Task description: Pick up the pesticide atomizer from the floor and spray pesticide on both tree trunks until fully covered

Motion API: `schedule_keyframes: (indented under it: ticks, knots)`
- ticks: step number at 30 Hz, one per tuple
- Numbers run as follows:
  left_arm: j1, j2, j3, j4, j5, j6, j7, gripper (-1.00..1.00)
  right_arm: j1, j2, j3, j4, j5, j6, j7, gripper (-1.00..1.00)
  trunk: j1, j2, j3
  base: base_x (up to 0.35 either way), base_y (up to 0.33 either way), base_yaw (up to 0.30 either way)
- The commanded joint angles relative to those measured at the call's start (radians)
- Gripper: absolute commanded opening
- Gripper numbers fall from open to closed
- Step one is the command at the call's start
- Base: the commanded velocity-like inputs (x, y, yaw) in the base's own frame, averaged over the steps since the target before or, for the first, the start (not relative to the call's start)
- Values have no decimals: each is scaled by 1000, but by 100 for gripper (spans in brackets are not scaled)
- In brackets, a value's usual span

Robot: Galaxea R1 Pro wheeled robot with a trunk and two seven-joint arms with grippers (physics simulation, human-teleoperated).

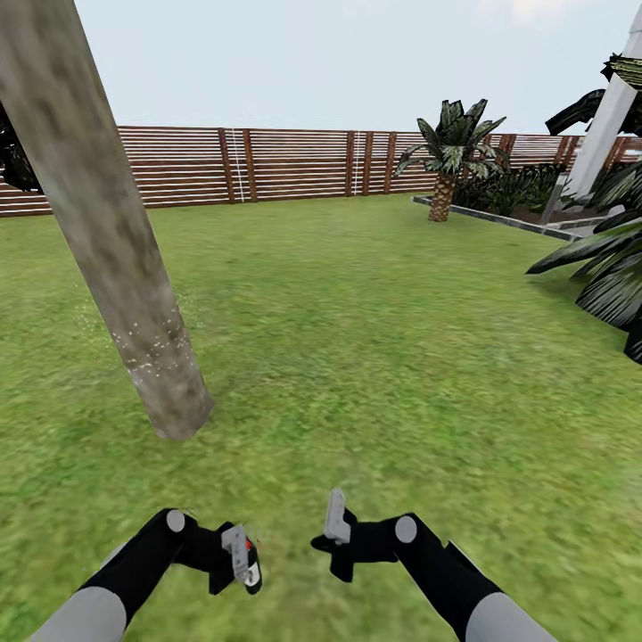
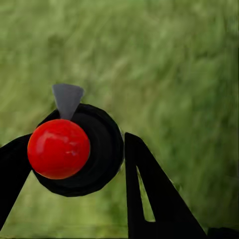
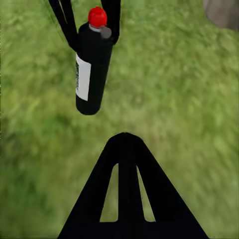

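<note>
The left gripper [image 1: 239,560] is clamped on the pesticide atomizer [image 3: 92,64] (black bottle, red cap, white label), held above the grass floor [image 1: 374,357]. The right gripper [image 1: 334,528] carries nothing; its fingers look closed together, though I cannot tell for certain. A tree trunk [image 1: 107,223] rises ahead on the left, speckled with white dots

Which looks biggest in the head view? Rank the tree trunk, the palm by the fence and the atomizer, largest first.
1. tree trunk, by far the largest, though it stands nearer than the palm.
2. palm, farther off, so its true size is unsure.
3. atomizer, held in the left gripper.
</note>
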Motion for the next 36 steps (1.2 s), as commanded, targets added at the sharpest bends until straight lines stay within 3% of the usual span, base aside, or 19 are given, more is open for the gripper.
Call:
schedule_keyframes:
  ticks: [1,6,7,10,11,13,15,17,19,20,23,24,26,29,34,36]
  knots:
    - [1,42,-2,-1,3,-3,-2,-100,0,-2,1,4,11,-8,0,-100,0,0,-1,0,0,0]
    - [3,152,-1,1,4,-4,-4,-100,0,-11,-4,124,11,-9,-3,-100,0,0,-1,0,0,0]
    - [8,174,-1,2,4,-3,-3,-100,0,-28,-4,132,10,-10,-4,100,0,0,-1,0,0,0]
    - [31,193,4,2,4,1,17,-100,0,-50,-8,138,9,-11,-25,100,0,0,-1,0,0,0]
    - [41,195,18,2,5,1,56,-100,1,-64,-17,151,9,-11,-94,100,0,0,-1,0,0,0]
    - [73,190,92,33,12,-1,215,-100,1,-85,-29,247,3,-11,-348,100,0,0,-1,0,0,0]
    - [85,176,174,121,21,-10,370,-100,3,-83,-33,379,-23,-16,-585,100,0,0,-1,0,0,0]
    - [89,138,263,219,84,-23,507,-100,5,-75,-33,489,-138,-62,-777,100,0,0,-1,0,0,0]
    - [90,117,341,310,183,-86,639,-100,7,-67,-34,551,-302,-117,-866,100,0,0,-1,0,0,0]
    - [91,114,366,375,242,-137,701,-100,7,-68,-34,573,-392,-135,-885,100,0,0,-1,0,0,0]
    - [112,112,386,469,366,-228,799,-100,16,-82,-35,591,-542,-199,-899,100,0,0,-1,0,0,0]
    - [125,112,389,487,425,-256,845,-100,33,-94,-34,594,-597,-251,-902,100,0,0,-1,0,0,0]
    - [136,110,392,508,512,-280,917,-100,62,-107,-34,598,-646,-320,-903,100,0,0,-1,0,0,0]
    - [158,108,393,526,554,-288,976,-100,87,-121,-32,604,-660,-347,-902,100,0,0,-1,0,0,0]
    - [175,101,398,530,563,-287,991,-100,90,-122,-32,604,-663,-348,-900,100,0,0,-1,0,0,0]
    - [177,99,416,529,562,-291,997,-100,90,-114,-33,601,-667,-348,-902,100,0,0,-1,0,0,0]
